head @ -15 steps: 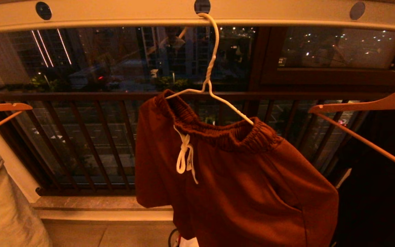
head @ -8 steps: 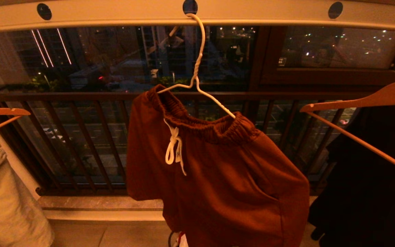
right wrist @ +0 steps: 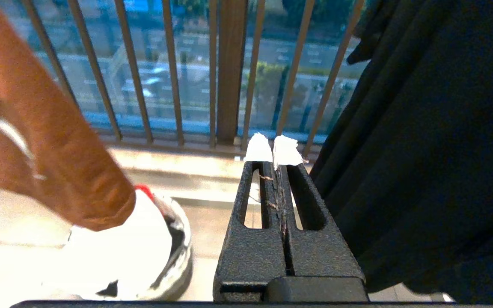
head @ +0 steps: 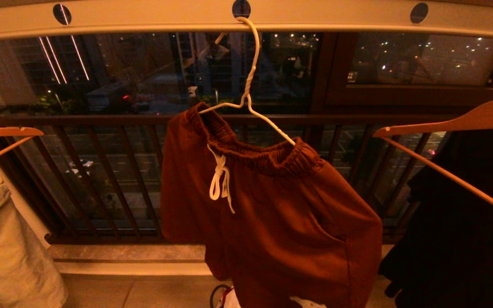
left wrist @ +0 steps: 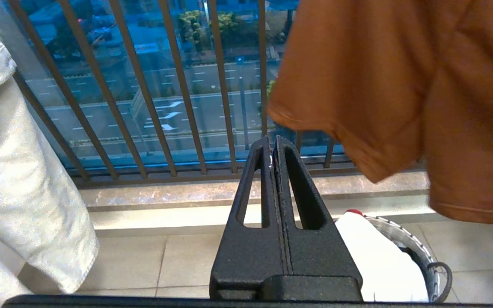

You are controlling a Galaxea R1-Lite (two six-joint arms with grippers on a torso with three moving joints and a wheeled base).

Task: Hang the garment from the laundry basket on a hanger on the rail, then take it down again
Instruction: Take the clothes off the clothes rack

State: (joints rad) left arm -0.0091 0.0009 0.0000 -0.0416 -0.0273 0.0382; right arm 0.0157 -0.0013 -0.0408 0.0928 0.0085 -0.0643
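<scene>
**Shorts on the rail, both tools pulled in and empty**

The rust-brown shorts point(head: 272, 205) hang from the white wire hanger point(head: 250, 107), its hook caught in a round hole of the cream rail point(head: 144, 17) overhead. The wire runs through the elastic waistband, so the weight pulls the hanger askew: the robot's-left shoulder sits high, the right one is buried in the gathered band, and the white drawstring point(head: 221, 184) dangles in front. The hanging half of the task looks done; taking the shorts down is what remains.

Neither arm shows in the head view. The left tool point(left wrist: 273, 143) has its fingers pressed together on nothing, below and to the left of the shorts' hem, pointing towards the dark railing point(left wrist: 165, 85). The right tool point(right wrist: 273, 149), fingertips wrapped in white tape, is likewise clamped flat and empty, between the shorts and the black garment point(right wrist: 435, 149).

Below the shorts stands the laundry basket point(left wrist: 417, 252) on the tiled floor, with white cloth inside, well placed to catch a lowered garment.

Room is tight sideways. A wooden hanger point(head: 456, 124) carrying the black garment reaches close to the shorts on the right; another wooden hanger point(head: 2, 133) and the light denim jeans point(head: 2, 252) sit well apart on the left. The freest path for the hook is probably up and back towards the robot, clear of the window and railing behind.
</scene>
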